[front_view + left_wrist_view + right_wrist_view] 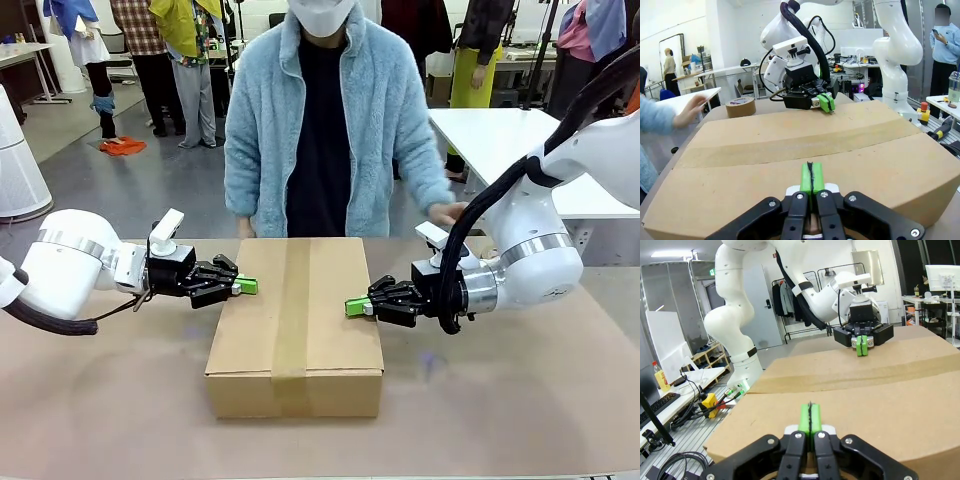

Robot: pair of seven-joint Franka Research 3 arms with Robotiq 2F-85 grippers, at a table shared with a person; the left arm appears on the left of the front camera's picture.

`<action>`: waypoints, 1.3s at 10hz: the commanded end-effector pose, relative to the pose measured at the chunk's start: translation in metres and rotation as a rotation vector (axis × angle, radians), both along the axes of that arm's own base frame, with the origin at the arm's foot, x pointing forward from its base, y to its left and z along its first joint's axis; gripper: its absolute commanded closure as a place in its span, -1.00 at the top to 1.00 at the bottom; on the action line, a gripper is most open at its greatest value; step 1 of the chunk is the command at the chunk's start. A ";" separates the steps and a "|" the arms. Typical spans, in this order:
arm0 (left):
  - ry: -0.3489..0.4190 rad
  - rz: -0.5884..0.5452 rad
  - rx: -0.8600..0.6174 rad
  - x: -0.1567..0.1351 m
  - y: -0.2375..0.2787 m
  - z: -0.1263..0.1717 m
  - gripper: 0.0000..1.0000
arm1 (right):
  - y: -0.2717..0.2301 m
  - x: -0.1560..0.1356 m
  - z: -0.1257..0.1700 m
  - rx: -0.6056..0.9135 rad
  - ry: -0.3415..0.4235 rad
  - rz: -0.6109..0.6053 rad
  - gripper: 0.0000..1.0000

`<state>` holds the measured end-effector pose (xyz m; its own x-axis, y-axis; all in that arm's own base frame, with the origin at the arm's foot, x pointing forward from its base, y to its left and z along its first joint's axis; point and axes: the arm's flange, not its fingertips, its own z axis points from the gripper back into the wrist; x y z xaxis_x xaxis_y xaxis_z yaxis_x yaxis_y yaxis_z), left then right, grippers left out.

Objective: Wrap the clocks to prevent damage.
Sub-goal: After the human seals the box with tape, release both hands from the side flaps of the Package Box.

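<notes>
The clocks are out of view. A closed cardboard box (pixel 300 320) with a strip of brown tape along its top sits mid-table. My left gripper (pixel 247 286) is shut, empty, its green pads pressed together at the box's left top edge. My right gripper (pixel 353 307) is shut too, holding nothing, at the right top edge. In the left wrist view my left gripper (pixel 810 179) points across the box top (pixel 790 150) at the right gripper (pixel 827 102). In the right wrist view the right gripper (pixel 810 419) faces the left gripper (pixel 862 346) over the box (pixel 865 390).
A person in a light blue fleece stands at the far edge behind the box, one hand (pixel 445 212) raised in the air to the right of the far right corner. A brown tape roll (pixel 740 107) lies on the table beyond the box, near that hand (pixel 690 105).
</notes>
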<state>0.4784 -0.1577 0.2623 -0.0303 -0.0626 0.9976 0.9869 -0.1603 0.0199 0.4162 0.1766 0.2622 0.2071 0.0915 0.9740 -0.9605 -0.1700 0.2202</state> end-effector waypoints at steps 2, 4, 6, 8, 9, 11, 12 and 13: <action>0.001 -0.019 0.054 -0.005 0.010 0.021 -0.99 | -0.006 -0.005 0.023 -0.046 -0.041 -0.006 -0.98; 0.024 -0.093 0.224 -0.019 0.036 0.083 -0.99 | -0.025 -0.023 0.091 -0.207 -0.089 -0.038 -0.98; 0.023 -0.116 0.380 -0.032 0.066 0.150 -0.99 | -0.051 -0.045 0.162 -0.361 -0.111 -0.089 -0.98; 0.003 -0.075 0.552 -0.052 0.090 0.198 -0.99 | -0.076 -0.063 0.216 -0.459 -0.138 -0.207 -0.98; -0.003 -0.041 0.622 -0.063 0.100 0.222 -0.99 | -0.086 -0.071 0.235 -0.485 -0.129 -0.246 -0.98; -0.022 0.038 0.659 -0.078 0.112 0.251 -0.99 | -0.095 -0.081 0.252 -0.532 -0.128 -0.318 -0.98; -0.040 0.064 0.633 -0.078 0.114 0.252 -0.99 | -0.096 -0.078 0.249 -0.530 -0.142 -0.291 -0.98; -0.036 0.005 0.637 -0.071 0.114 0.252 -0.99 | -0.097 -0.076 0.263 -0.503 -0.158 -0.295 -0.98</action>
